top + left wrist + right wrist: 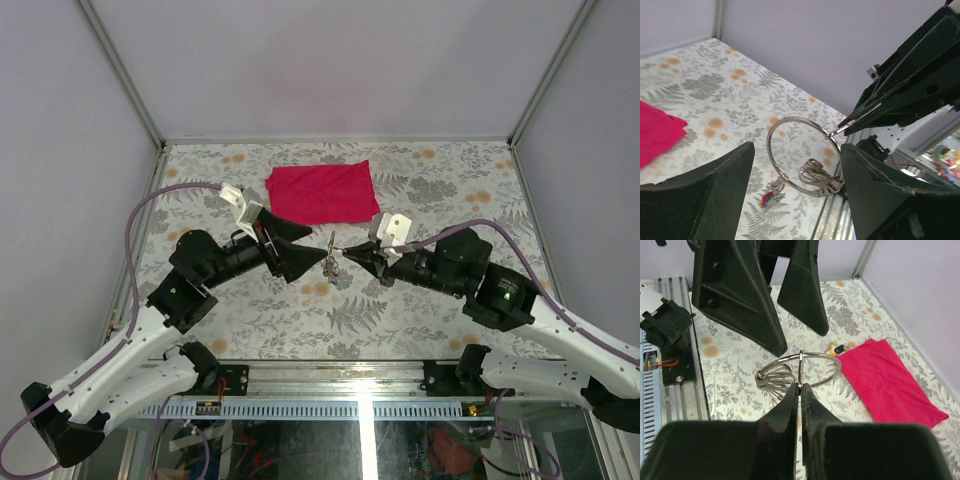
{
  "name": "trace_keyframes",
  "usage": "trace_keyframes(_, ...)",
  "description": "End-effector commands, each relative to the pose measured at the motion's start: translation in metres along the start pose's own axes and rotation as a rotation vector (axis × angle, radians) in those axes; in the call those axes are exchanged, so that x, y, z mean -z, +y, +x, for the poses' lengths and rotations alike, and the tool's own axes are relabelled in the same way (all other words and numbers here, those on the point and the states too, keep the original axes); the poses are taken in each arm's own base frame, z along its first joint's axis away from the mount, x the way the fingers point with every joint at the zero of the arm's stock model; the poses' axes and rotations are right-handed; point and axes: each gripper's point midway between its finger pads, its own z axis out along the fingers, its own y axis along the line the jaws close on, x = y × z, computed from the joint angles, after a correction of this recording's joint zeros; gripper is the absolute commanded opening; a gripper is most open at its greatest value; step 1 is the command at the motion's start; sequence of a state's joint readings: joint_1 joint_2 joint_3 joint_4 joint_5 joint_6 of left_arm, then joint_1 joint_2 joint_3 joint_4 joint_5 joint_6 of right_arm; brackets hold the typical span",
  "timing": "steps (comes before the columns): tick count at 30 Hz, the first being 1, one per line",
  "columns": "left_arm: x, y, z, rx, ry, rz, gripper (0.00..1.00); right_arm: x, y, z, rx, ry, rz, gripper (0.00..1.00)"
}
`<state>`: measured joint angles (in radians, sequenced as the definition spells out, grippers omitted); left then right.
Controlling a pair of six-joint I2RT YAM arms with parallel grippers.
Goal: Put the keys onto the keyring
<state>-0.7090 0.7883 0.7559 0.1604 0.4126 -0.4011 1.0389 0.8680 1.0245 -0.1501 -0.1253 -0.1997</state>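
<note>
Fingers of the right gripper were pressed together on the wire of the keyring, holding it above the table just in front of the cloth. The left gripper, also just in front of the cloth, stood wide open with nothing in it, facing the ring. A silver cluster hung on the ring. Small coloured keys showed between ring and cloth.
</note>
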Motion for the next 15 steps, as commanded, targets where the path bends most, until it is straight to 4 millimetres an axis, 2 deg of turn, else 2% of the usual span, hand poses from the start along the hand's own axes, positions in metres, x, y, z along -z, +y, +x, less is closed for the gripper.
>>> trace_keyframes(1,0.006,0.005,-0.020,-0.158,-0.034,-0.052,0.70,0.009,0.004,-0.006,-0.022,0.102,-0.038,0.00)
trace_keyframes(9,0.014,0.001,-0.035,-0.344,-0.078,-0.046,0.69,0.005,0.005,-0.008,-0.082,0.254,-0.068,0.00)
trace_keyframes(15,0.017,0.004,-0.043,-0.399,-0.108,-0.092,0.72,-0.011,-0.001,-0.001,-0.155,0.372,-0.034,0.00)
